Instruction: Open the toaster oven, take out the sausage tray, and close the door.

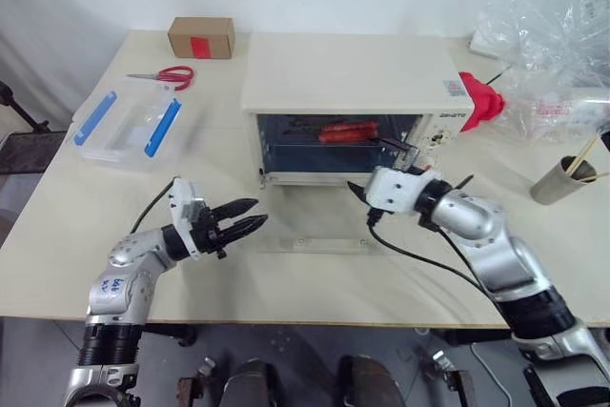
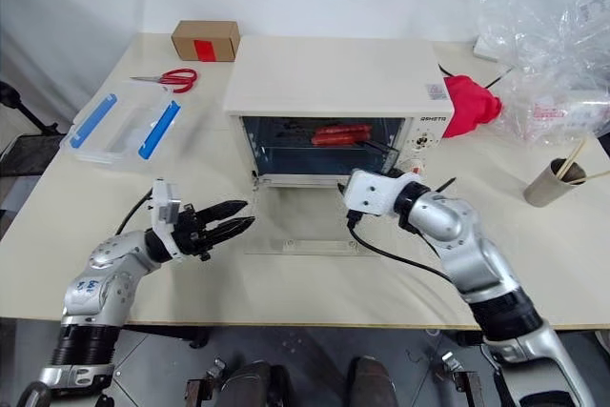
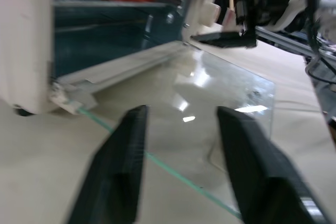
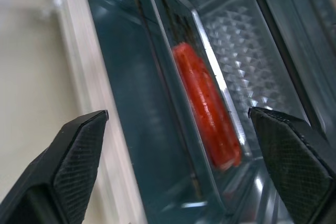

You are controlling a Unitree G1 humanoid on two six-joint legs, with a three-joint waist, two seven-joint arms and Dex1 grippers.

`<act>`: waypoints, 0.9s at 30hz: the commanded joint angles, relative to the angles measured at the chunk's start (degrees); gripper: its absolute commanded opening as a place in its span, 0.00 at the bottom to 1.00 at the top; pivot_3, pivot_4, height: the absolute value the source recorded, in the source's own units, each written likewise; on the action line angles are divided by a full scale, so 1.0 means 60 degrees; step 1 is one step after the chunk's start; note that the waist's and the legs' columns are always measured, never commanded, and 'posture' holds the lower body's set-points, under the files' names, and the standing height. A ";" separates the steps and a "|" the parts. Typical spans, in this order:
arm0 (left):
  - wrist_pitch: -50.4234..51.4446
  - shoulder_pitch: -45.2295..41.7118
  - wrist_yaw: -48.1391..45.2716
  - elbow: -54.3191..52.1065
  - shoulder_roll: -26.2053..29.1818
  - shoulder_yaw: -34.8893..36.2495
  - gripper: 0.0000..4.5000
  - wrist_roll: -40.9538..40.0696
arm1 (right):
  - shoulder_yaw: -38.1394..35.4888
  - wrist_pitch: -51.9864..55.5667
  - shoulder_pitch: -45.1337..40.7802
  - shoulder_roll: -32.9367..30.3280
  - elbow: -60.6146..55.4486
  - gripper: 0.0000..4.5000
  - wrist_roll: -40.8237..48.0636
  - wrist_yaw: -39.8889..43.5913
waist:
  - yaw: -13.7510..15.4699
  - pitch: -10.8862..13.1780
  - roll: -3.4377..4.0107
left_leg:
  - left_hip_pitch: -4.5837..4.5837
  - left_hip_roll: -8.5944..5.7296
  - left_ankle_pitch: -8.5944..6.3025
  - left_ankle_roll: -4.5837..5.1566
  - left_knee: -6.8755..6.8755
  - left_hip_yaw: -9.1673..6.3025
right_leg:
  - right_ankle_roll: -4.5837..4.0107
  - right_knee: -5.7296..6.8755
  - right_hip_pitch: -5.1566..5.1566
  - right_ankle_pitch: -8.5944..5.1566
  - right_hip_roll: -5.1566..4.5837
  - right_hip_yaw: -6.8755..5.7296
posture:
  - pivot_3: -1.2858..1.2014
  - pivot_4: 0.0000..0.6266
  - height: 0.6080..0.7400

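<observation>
The toaster oven (image 1: 353, 78) stood on the bench (image 1: 57, 226) with its door (image 1: 319, 226) dropped flat — the glass pane lay on the bench surface in front of the open mouth, hinged along the oven's lower edge. Inside, the sausage tray (image 4: 247, 40) sat on its rack, and the red sausages (image 1: 348, 131) lay on it toward the right side of the cavity; from the right wrist view the ribbed silver floor of the tray showed beside one sausage.

The left claw (image 1: 240, 220) hung just off the door's near left corner, pointing roughly level toward the oven, its two black fingers (image 3: 121, 171) spread apart and gripping nothing. The right claw (image 2: 345, 199) was at the right front of the oven's mouth, just above the door, its fingers (image 4: 73, 166) spread wide with the sausage and tray showing between them — not touching either.

Off to the left on the bench lay a clear plastic box (image 1: 129, 126) with blue clips, red scissors (image 1: 172, 74) beyond it, and a small cardboard box (image 1: 201, 37) at the far edge. A red cloth (image 1: 481, 102) sat against the oven's right side, crumpled clear plastic bags (image 1: 548, 40) farther right, and a paper cup (image 1: 558, 181) with sticks near the right edge.
</observation>
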 commanded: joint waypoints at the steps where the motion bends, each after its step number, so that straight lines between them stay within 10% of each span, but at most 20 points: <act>1: -0.0014 0.0330 -0.0072 -0.0779 0.0173 0.0398 0.83 -0.0491 | 0.0216 -0.0310 -0.0544 0.0248 0.0708 1.00 -0.0903 -0.0781 | -0.0068 0.0000 0.0001 | 0.0000 0.0001 0.0000 0.0000 0.0000 -0.0001 | 0.0000 0.0002 0.0000 0.0000 0.0000 0.0000 | 0.52 0.24 1.00; 5: -0.0032 0.0526 0.0287 -0.0926 0.0088 0.0594 0.84 -0.0555 | 0.0797 -0.0919 -0.1164 0.0333 0.1379 0.86 -0.2162 -0.1548 | -0.0142 0.0001 0.0003 | 0.0002 0.0004 0.0001 -0.0002 0.0000 0.0001 | -0.0001 0.0001 -0.0002 0.0000 0.0001 0.0002 | 0.52 0.24 1.00; 14: 0.0058 0.0487 0.0503 -0.1066 0.0001 0.0497 0.84 -0.0683 | 0.0848 -0.1334 -0.1575 0.0389 0.2299 0.19 -0.2612 -0.1737 | -0.0142 0.0001 0.0003 | 0.0002 0.0005 0.0001 -0.0002 -0.0003 0.0002 | -0.0001 0.0004 -0.0002 -0.0001 0.0002 0.0003 | 0.52 0.24 1.00; 27: 0.0139 0.0563 0.0655 -0.1206 0.0036 0.0549 0.84 -0.0807 | 0.0938 -0.1162 -0.2018 0.0828 0.2956 0.19 -0.2818 -0.1451 | -0.0174 0.0001 0.0004 | 0.0003 0.0006 0.0001 -0.0003 -0.0008 0.0001 | -0.0001 0.0004 -0.0003 -0.0001 0.0004 0.0003 | 0.52 0.24 1.00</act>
